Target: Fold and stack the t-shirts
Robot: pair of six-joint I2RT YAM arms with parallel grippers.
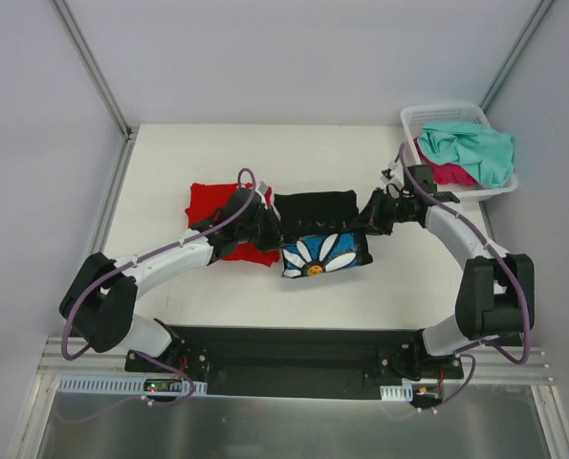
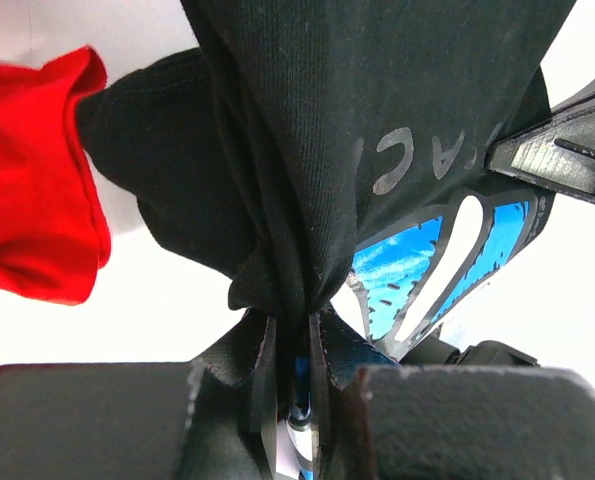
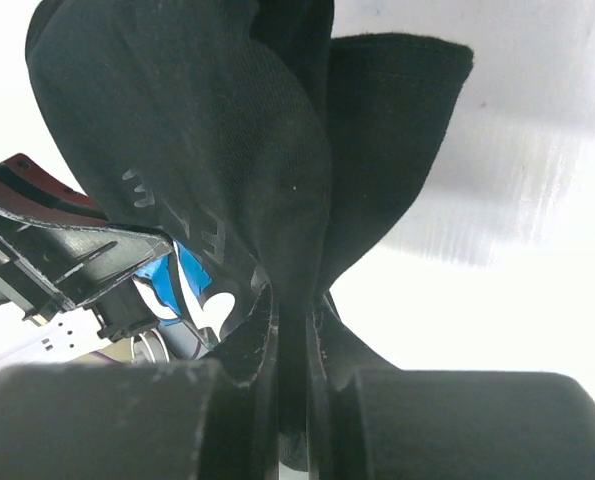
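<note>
A black t-shirt (image 1: 315, 208) with a white daisy on blue (image 1: 322, 254) hangs folded above mid table. My left gripper (image 1: 268, 229) is shut on its left edge, the black cloth (image 2: 297, 180) pinched between the pads. My right gripper (image 1: 367, 222) is shut on its right edge, black cloth (image 3: 277, 170) bunched between its fingers. A folded red t-shirt (image 1: 212, 203) lies just left of the black one, partly under my left arm, and shows red (image 2: 32, 190) in the left wrist view. Teal (image 1: 473, 148) and pink (image 1: 447, 172) t-shirts sit in the basket.
A white lattice basket (image 1: 435, 117) stands at the table's back right corner. Metal frame posts rise at the back left (image 1: 91, 62) and back right (image 1: 514, 57). The arms' black base plate (image 1: 294, 349) runs along the near edge.
</note>
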